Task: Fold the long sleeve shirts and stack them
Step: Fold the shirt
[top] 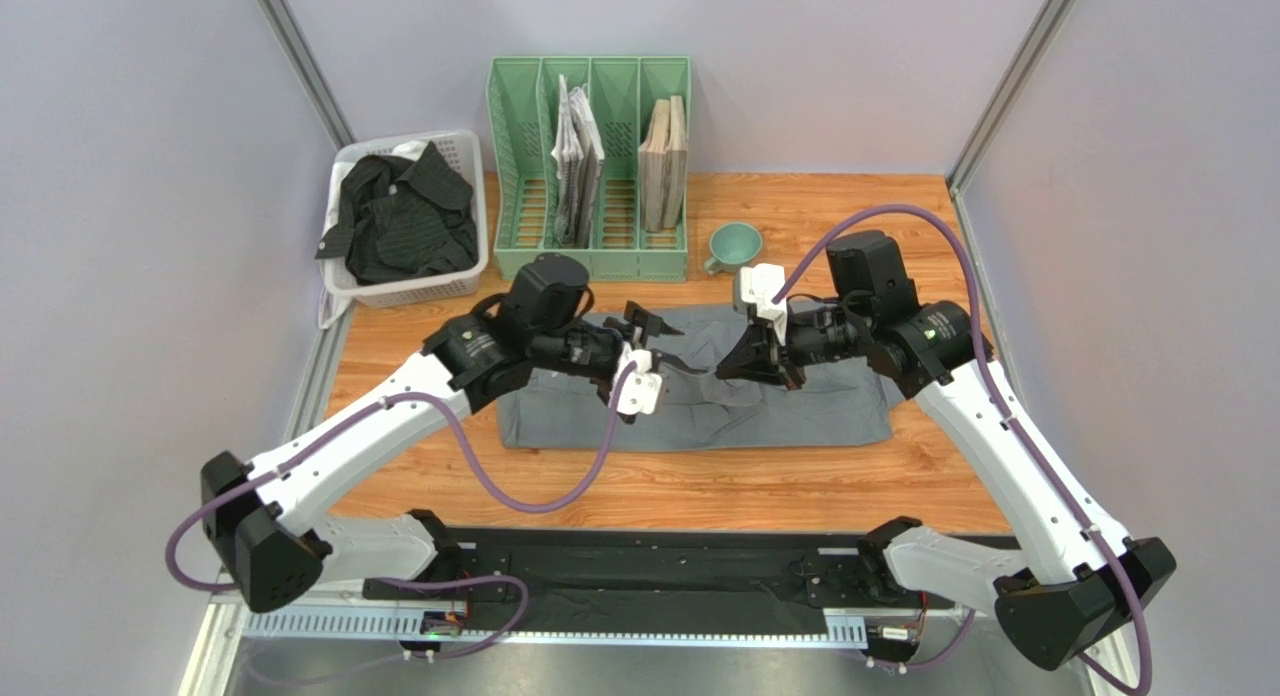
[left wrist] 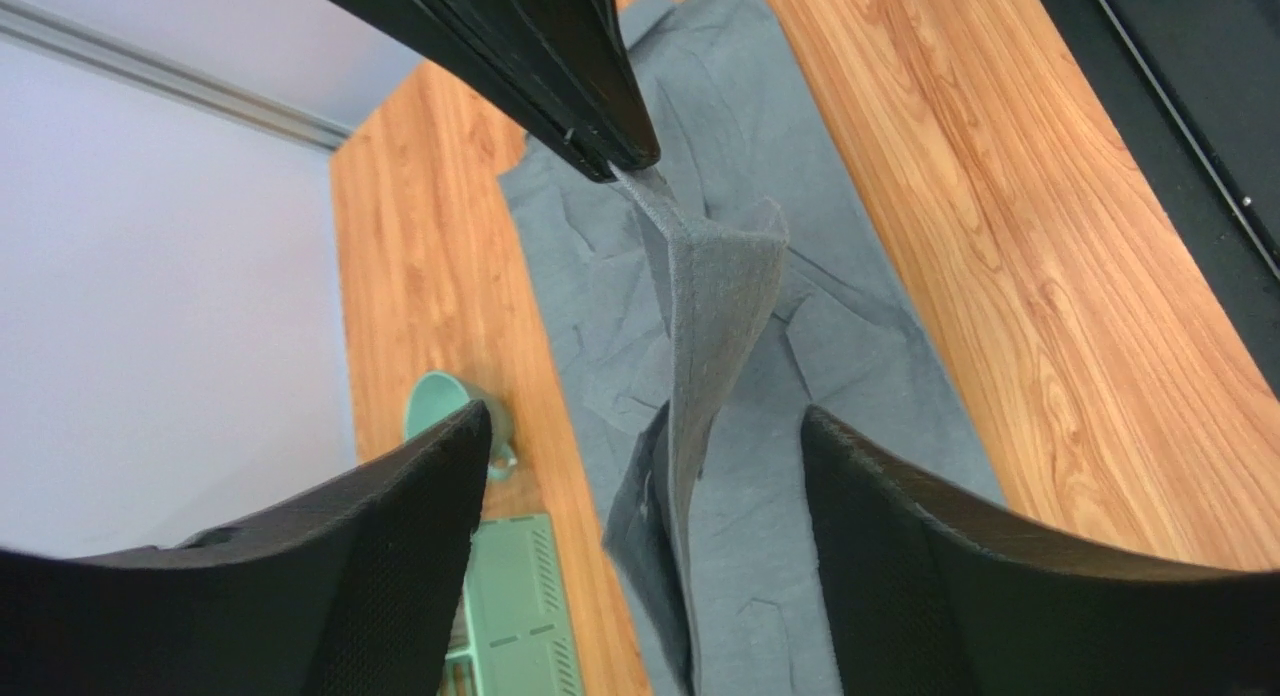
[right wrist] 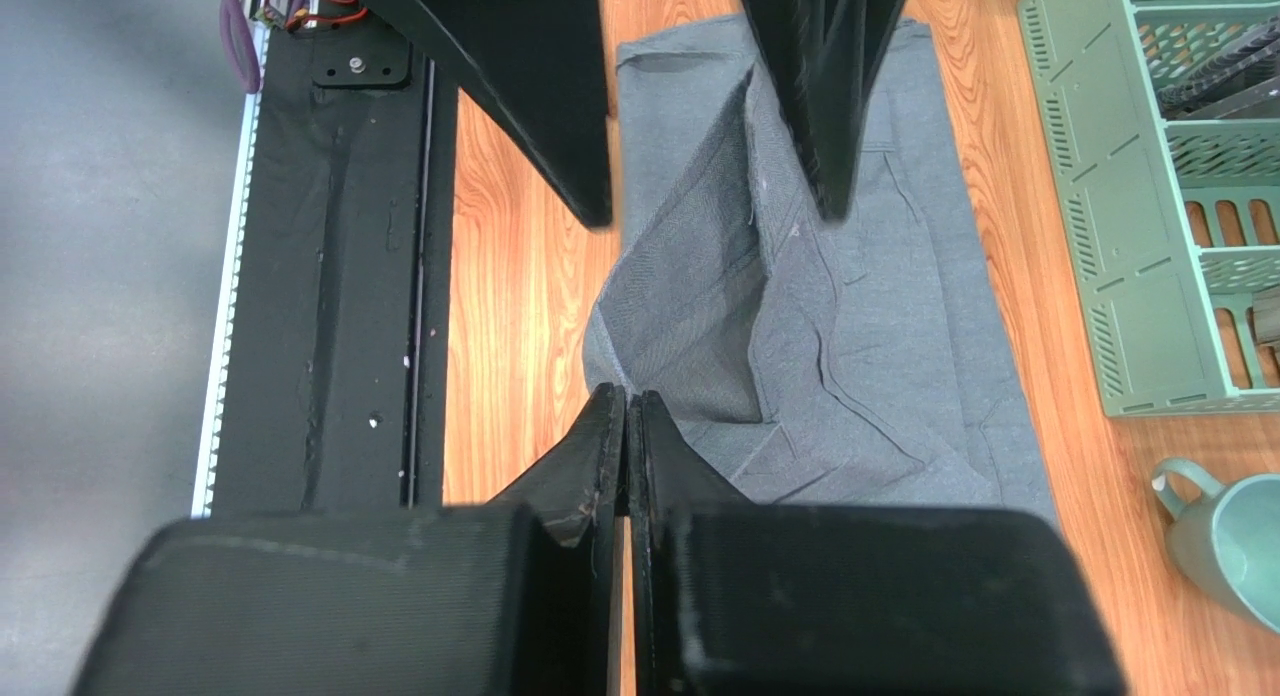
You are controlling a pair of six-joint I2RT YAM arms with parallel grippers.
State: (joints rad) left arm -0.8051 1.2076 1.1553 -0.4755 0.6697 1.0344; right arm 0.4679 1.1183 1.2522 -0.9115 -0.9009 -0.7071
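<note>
The mid-grey long sleeve shirt [top: 812, 408] lies in a long flat strip on the wooden table. My right gripper [top: 747, 369] is shut on a fold of it and holds that fold up off the table; the right wrist view shows the pinch [right wrist: 627, 404] on the grey cloth [right wrist: 887, 321]. My left gripper [top: 669, 348] is open, and its fingers [left wrist: 646, 419] straddle the raised fold of grey shirt [left wrist: 721, 291] without closing on it. The black striped shirt [top: 398, 216] lies crumpled in a white basket [top: 406, 294] at the back left.
A green file rack [top: 589, 164] holding folded shirts stands behind the shirt; it also shows in the right wrist view [right wrist: 1172, 201]. A green mug [top: 733, 246] sits to its right, close to the shirt's far edge. A black mat [top: 646, 569] runs along the near edge.
</note>
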